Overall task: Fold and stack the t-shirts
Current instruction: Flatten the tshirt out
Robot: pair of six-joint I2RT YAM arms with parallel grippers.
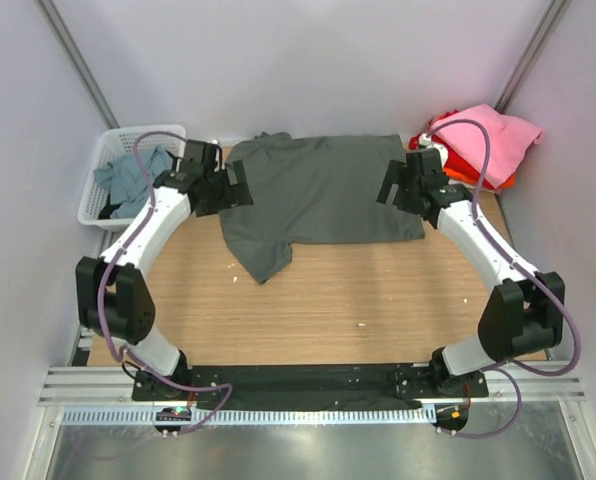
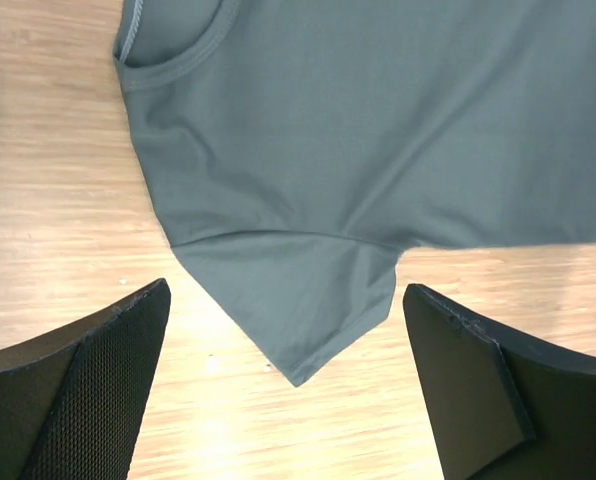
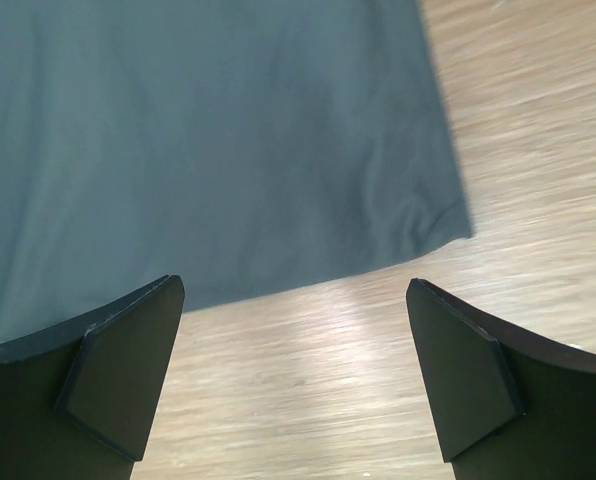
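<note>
T-shirt (image 1: 323, 190), charcoal-grey: spread flat, upper centre of table (image 1: 378, 290). Judged light, limp, prone to bunching; best pinched at sleeve (image 2: 298, 310) and hem corner (image 3: 443, 215). Left gripper (image 1: 228, 186), right gripper (image 1: 402, 186): jaws wide apart, empty, beside its edges.

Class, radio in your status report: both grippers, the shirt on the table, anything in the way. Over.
Left gripper open, by the sleeve. Right gripper open, at hem corner. Dark grey t-shirt spread out, unfolded. Nothing on it.

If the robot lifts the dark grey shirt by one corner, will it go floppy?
Probably floppy: the dark grey shirt shows soft creases around its sleeve. Pushed, it would likely bunch on the wooden table, not slide.
</note>
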